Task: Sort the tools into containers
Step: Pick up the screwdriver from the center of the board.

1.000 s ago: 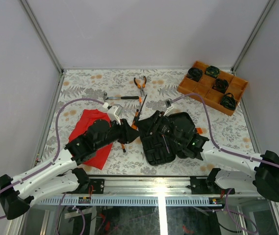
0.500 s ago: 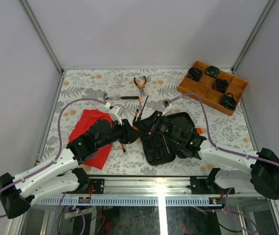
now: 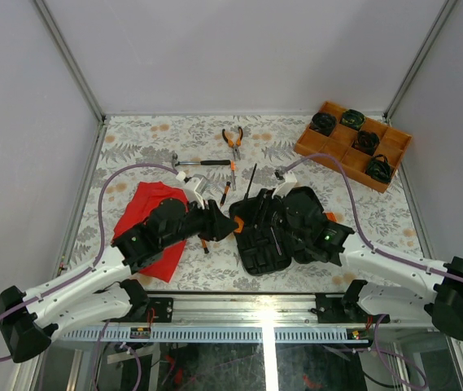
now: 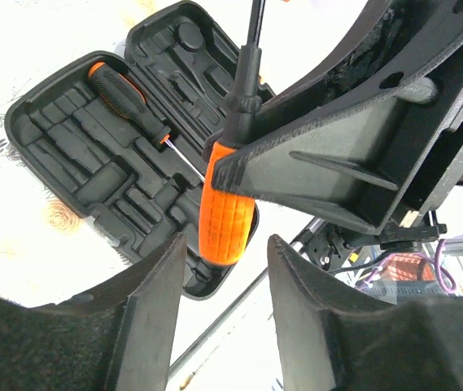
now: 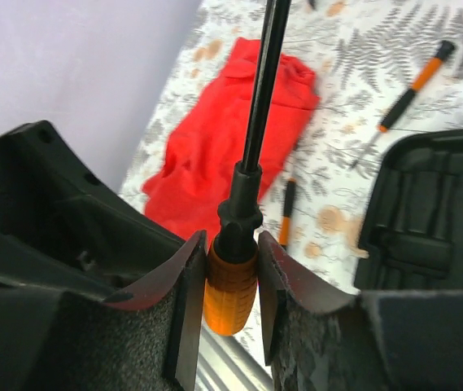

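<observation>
An orange-and-black screwdriver (image 5: 231, 285) stands with its shaft pointing up, and my right gripper (image 5: 229, 273) is shut on its orange handle (image 3: 238, 224). My left gripper (image 4: 227, 252) is open just below the handle's end (image 4: 225, 228), not touching it. Both grippers hang at the left edge of the open black tool case (image 3: 288, 232). Another screwdriver (image 4: 124, 91) lies in a slot of the case (image 4: 68, 155). On the table behind lie the pliers (image 3: 232, 138), the hammer (image 3: 198, 163) and a small screwdriver (image 3: 224, 193).
A red cloth (image 3: 146, 216) lies under my left arm, with one more small screwdriver (image 3: 204, 243) beside it. An orange compartment tray (image 3: 308, 149) of black round items sits at the back right. Grey walls close the table on three sides.
My left gripper has opened and let go of the screwdriver's handle. My right gripper has closed on it, and the shaft has swung a little to the right and more upright.
</observation>
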### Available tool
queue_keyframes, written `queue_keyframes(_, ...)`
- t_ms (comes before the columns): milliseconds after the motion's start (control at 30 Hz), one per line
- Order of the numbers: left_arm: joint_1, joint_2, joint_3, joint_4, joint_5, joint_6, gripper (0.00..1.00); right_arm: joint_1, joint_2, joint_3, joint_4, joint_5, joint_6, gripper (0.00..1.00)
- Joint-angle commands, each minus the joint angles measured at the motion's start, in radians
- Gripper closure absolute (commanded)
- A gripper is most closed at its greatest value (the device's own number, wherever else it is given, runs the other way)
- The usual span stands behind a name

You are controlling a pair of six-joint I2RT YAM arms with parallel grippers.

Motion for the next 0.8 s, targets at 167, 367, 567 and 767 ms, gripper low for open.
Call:
queue_keyframes(167,0.001,-0.032,-0.007,-0.034,-0.102,0.029,0.46,-0.002,-0.074,0.122,-0.328,0.21,-0.175,1.0)
queue_keyframes(367,0.022,-0.033,-0.008,-0.038,-0.121,0.04,0.37,-0.002,-0.091,0.126,-0.452,0.268,-0.196,1.0)
queue_keyframes(567,0.072,-0.01,-0.018,-0.009,-0.063,0.038,0.36,-0.003,-0.075,0.12,-0.513,0.197,-0.227,1.0)
queue_keyframes(767,0.12,0.017,-0.043,0.01,-0.047,-0.006,0.35,-0.002,-0.031,0.14,-0.571,0.07,-0.278,1.0)
